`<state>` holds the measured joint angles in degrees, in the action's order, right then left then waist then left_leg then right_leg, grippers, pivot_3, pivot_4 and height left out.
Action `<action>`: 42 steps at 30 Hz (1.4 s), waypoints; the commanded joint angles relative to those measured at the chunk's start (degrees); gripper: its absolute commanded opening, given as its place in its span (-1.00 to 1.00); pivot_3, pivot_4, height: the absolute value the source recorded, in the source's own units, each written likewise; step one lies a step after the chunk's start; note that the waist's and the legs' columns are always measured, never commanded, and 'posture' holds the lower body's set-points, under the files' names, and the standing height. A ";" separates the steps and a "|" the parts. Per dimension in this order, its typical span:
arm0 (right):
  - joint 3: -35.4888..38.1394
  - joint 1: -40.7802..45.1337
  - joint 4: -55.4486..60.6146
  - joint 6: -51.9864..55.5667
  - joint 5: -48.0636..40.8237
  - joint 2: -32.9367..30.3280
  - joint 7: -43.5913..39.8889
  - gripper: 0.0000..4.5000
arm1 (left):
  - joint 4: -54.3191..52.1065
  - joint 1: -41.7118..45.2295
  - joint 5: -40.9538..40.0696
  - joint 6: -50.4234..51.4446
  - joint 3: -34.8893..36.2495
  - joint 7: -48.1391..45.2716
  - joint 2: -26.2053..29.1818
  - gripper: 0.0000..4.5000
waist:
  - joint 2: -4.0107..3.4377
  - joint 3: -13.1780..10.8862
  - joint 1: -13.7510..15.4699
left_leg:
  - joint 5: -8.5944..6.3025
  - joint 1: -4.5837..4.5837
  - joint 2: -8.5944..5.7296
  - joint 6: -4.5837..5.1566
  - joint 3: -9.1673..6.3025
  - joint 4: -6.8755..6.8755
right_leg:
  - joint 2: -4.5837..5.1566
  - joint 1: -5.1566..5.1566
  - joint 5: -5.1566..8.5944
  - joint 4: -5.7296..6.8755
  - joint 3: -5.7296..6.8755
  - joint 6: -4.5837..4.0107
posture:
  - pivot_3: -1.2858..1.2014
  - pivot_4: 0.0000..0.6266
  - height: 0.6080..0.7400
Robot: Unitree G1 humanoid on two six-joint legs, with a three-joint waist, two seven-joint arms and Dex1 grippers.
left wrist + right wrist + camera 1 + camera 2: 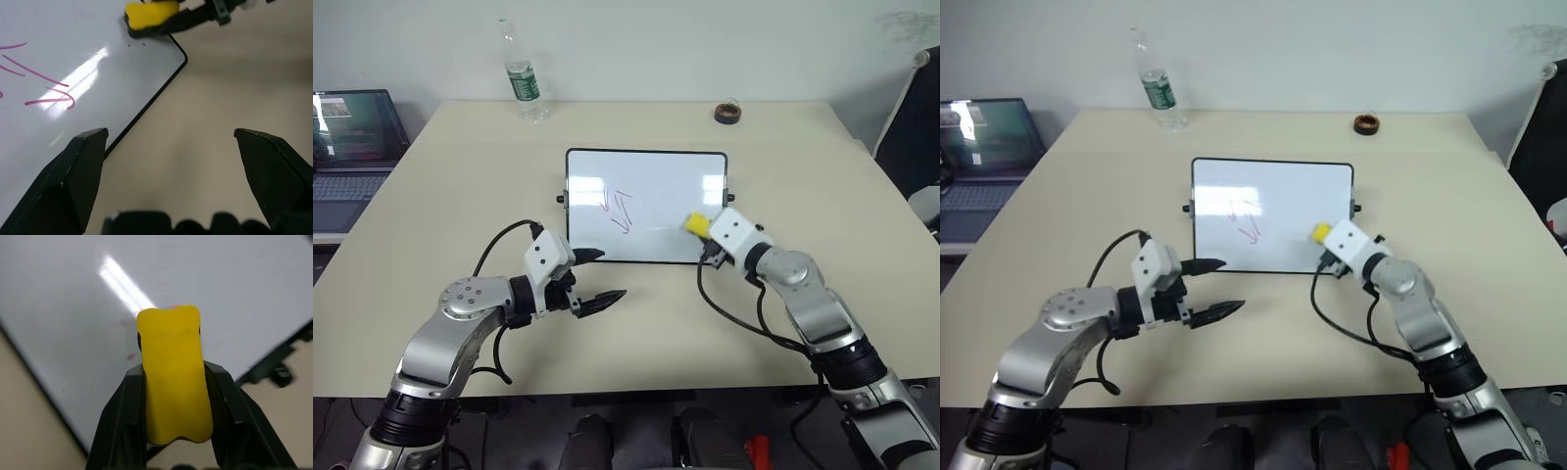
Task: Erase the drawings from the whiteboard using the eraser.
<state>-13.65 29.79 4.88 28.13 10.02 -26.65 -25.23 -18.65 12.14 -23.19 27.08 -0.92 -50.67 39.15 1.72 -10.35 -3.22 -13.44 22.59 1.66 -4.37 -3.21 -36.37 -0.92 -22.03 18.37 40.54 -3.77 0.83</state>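
The whiteboard (656, 176) stands propped up in the middle of the table. Pink-red drawings (618, 210) mark its left-centre part. My right gripper (171, 382) is shut on the yellow eraser (695, 224), whose black underside rests on the board near its lower right corner. In the left wrist view the eraser (149, 14) sits on the board (58, 44), well to the right of the strokes (46, 83). My left gripper (597, 277) hovers open just off the board's lower left corner, holding nothing.
A plastic water bottle (521, 76) stands at the table's far left. A dark tape roll (728, 114) lies at the far right. A laptop (352, 137) sits on a side desk to the left. A dark chair (913, 127) stands on the right.
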 commanded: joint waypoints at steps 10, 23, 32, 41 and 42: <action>-2.48 -1.24 1.30 3.14 2.31 -2.48 -4.45 -0.46 | -2.27 0.40 -0.14 -0.47 0.34 0.09 0.19 1.00 | 0.02 0.01 -0.24 | -0.01 -0.05 0.02 0.01 0.05 0.00 | 0.00 0.02 0.00 -0.02 -0.06 0.01 | 0.03 -0.52 1.00; -6.68 -0.53 1.50 1.43 0.91 0.66 -8.84 -0.47 | -2.96 0.27 -0.17 0.15 0.54 0.42 0.33 1.00 | 0.03 0.01 -0.20 | 0.00 -0.03 0.03 0.02 0.05 0.01 | -0.01 0.01 -0.01 -0.03 -0.07 0.01 | 0.03 -0.52 1.00; -1.90 1.83 -1.49 -0.87 3.95 2.69 0.75 -0.47 | -2.87 -0.12 -0.18 0.40 1.20 0.90 0.52 1.00 | 0.02 0.01 -0.07 | 0.00 -0.01 0.02 0.02 0.03 0.01 | -0.01 0.00 0.00 -0.05 -0.05 0.02 | 0.03 -0.52 1.00; -7.00 -1.15 -0.67 -6.20 9.04 -6.19 -5.23 -0.47 | -2.29 -2.21 -0.23 -0.75 2.91 1.04 1.26 1.00 | 0.03 0.02 0.37 | 0.00 0.12 -0.01 0.02 -0.04 0.01 | 0.03 0.01 -0.01 -0.22 0.04 0.03 | 0.03 -0.52 1.00; -6.84 -1.11 -0.45 -6.21 8.47 -5.83 -5.51 -0.47 | -2.24 -2.27 -0.21 -0.84 2.95 1.10 1.26 1.00 | 0.05 0.03 0.35 | 0.00 0.09 -0.01 0.02 -0.03 0.01 | 0.03 0.03 -0.01 -0.23 0.04 0.04 | 0.03 -0.52 1.00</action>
<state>-19.80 29.67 5.20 21.69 16.93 -32.19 -30.03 -19.75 9.72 -23.18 27.24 0.55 -49.53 40.07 1.77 -10.32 -2.87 -13.44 22.67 1.66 -4.35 -3.23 -36.36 -0.89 -22.00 18.35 40.31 -3.75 0.87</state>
